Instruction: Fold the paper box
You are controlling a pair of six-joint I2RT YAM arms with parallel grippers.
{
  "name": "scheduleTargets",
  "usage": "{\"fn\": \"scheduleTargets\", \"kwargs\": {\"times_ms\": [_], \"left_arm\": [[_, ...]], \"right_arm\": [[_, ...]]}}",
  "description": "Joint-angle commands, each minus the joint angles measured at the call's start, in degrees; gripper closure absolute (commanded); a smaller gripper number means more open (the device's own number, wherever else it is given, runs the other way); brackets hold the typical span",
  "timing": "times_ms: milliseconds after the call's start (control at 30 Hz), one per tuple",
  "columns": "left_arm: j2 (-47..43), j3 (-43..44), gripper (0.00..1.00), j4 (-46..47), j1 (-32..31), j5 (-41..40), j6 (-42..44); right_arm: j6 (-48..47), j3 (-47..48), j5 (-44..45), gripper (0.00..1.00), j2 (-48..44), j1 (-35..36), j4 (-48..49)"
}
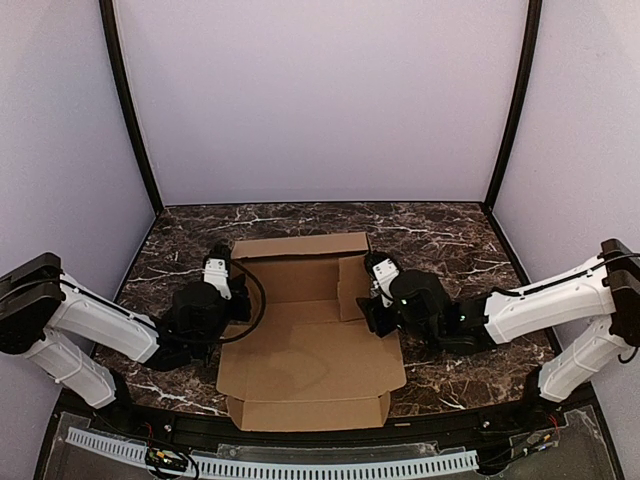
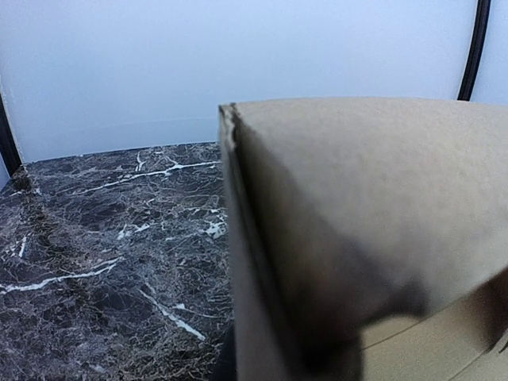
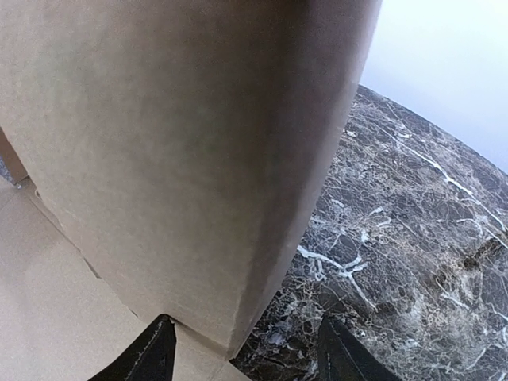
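Your left hand (image 1: 230,288) is clamping shut on the box (image 1: 310,360). In the left wrist view the left flap (image 2: 357,206) is running edge-on straight down to where the fingers meet, so I judge it is pinching that flap to hold it upright. From that hand outward, the flap is meeting the far wall (image 1: 300,245), which is standing along the far edge of the box.

Your right hand (image 3: 246,357) is standing about half open. Its two fingers (image 3: 151,353) are sitting well apart, one on each side of the right flap (image 1: 352,285). The flap's lower corner is hanging between them, not pinched. That straddle looks like a setup to steer or catch the flap as it comes up against the far wall.

The box is lying in the middle of the desk (image 1: 450,240), between the two arms. Its far half is taking shape while the near panel and the near flap (image 1: 305,412) are lying flat. The fold is looking early to me. You are likely needing both side flaps square before the near part can come over. If the right flap is leaning, it could spring back outward.
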Motion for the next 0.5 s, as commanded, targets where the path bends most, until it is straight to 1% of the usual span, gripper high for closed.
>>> {"fn": "scheduleTargets", "kwargs": {"times_ms": [0,200,367,467], "left_arm": [[-1.2,-1.7,0.99,0.7,-3.2,-0.4,2.2],[-1.4,-2.1,0.99,-0.1,-4.7,-2.3,2.7],[-1.7,-1.9,0.99,-1.1,-5.9,-3.7,3.7],[-1.9,-1.6,0.99,-1.5,-6.7,-4.4,4.3]], "right_arm": [[1.0,-1.7,6.1,0.41,0.4,-0.1,10.3],[-0.8,-1.5,7.3,0.44,2.3,-0.1,15.0],[-1.4,-0.9,9.4,0.50,4.0,-0.1,17.1],[-2.2,-0.9,10.1,0.50,4.9,-0.4,19.1]]}}
